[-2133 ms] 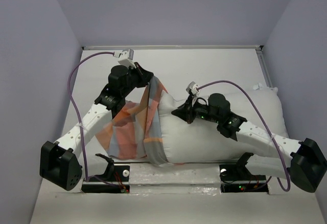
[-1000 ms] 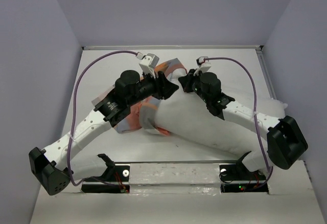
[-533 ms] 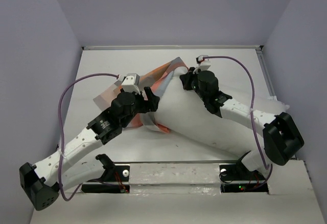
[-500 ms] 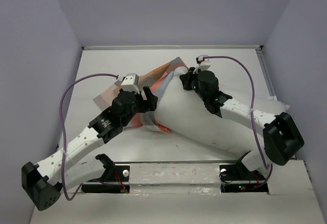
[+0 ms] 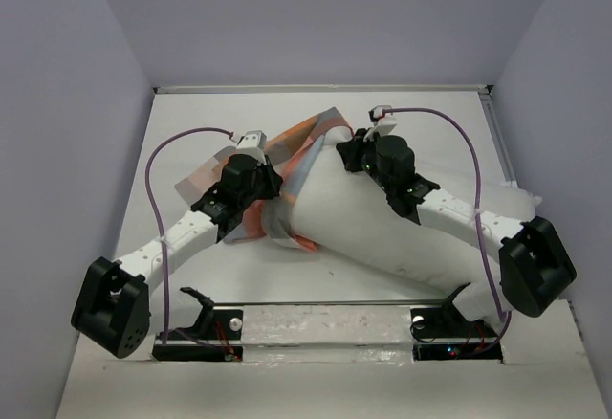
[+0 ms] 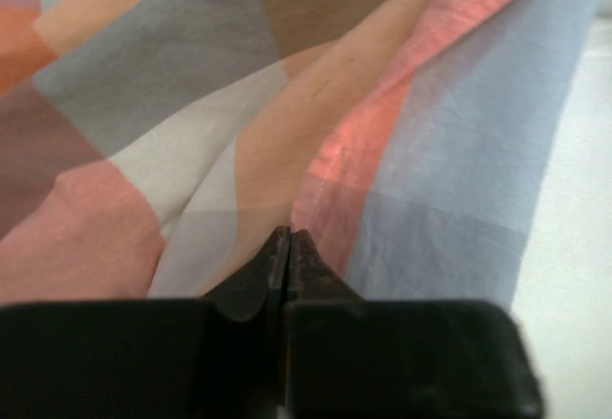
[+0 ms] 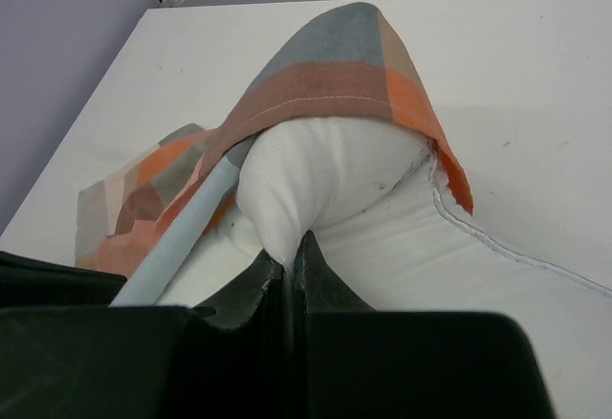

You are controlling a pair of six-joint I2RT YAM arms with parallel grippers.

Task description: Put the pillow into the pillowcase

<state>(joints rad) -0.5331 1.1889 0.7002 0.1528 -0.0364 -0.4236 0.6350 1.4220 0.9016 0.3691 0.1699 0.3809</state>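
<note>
**Pillow corner hooded, the rest outside the case**

Pillow (image 5: 402, 237) lies slantwise on the table (image 5: 191, 122), with its bulk toward the near right corner and one corner pointing at the middle of the far edge. Only that corner is inside the pillowcase (image 5: 306, 137). The hem sits over it like a hood, and the rest of the checked cloth trails rumpled toward the left edge. The right gripper (image 7: 292, 247) has its jaws pressed together on a pinch of white fabric just below the hood, likely to stiffen the corner and steer it into the opening. The left gripper (image 6: 290, 239) is closed narrowly on a fold of the case beside a seam, apparently to draw the cloth over the pillow. How much cloth sits between its tips is hard to tell.
</note>
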